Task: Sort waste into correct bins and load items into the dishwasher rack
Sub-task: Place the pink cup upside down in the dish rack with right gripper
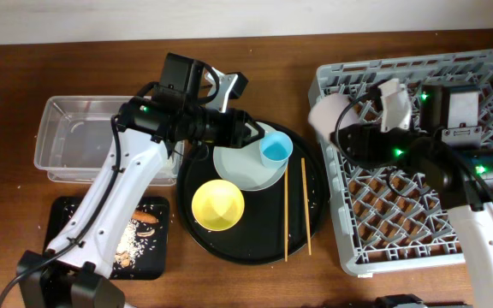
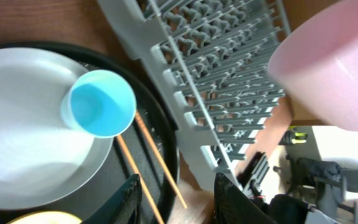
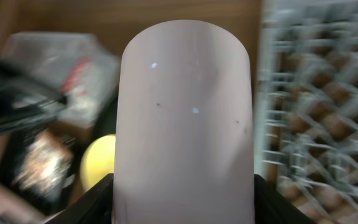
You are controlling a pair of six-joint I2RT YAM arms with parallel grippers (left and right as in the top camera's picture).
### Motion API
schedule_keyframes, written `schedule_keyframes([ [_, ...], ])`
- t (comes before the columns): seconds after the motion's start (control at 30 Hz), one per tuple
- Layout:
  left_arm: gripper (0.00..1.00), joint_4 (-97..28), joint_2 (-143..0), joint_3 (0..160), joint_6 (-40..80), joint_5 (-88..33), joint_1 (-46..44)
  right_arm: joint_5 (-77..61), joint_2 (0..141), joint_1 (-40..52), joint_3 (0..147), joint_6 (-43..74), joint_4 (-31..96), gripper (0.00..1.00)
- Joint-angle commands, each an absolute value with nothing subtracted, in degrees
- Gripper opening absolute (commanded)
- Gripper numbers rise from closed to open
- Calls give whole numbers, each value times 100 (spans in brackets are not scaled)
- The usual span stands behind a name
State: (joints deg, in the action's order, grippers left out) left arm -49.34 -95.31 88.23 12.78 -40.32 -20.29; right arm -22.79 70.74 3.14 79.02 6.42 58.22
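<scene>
The right hand (image 3: 182, 202) was clenched on the pink cup (image 3: 185, 112), which filled the space between its fingers, with the rack (image 3: 316, 112) beyond on its right. The left hand (image 2: 176, 199) hung released and empty. Just ahead of it lay the chopsticks (image 2: 157, 168) on the black tray (image 2: 168, 146), then the blue cup (image 2: 99, 102) on the plate's (image 2: 17, 137) edge.

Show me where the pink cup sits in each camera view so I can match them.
Overhead: pink cup at the dishwasher rack's upper left corner.
Left wrist: top right, blurred, beside the rack.
Right wrist: fills the centre.
Shared landmark: the dishwasher rack, at the right edge there.
</scene>
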Motion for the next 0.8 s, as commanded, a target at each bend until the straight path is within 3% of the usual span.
schedule_keyframes([
  [0.0, 37, -5026, -9489, 8882, 1055, -3763, -2047, -784, 7131, 244, 7985, 1105, 5784, 53],
  [0.17, 37, -5146, -9489, 8882, 1055, -3758, -2051, -530, 7843, 174, 8287, 1105, 6001, 54],
  [0.37, 36, -5374, -9489, 8879, 1055, -2934, -2434, -36, 9727, 174, 10930, 1037, 7601, 53],
  [0.5, 37, -5376, -9489, 8879, 1059, -2053, -2738, -38, 10816, 174, 10973, 812, 7533, 50],
  [0.77, 37, -5391, -9489, 8879, 1059, -1662, -2738, -80, 11476, 185, 10971, 797, 7631, 50],
])
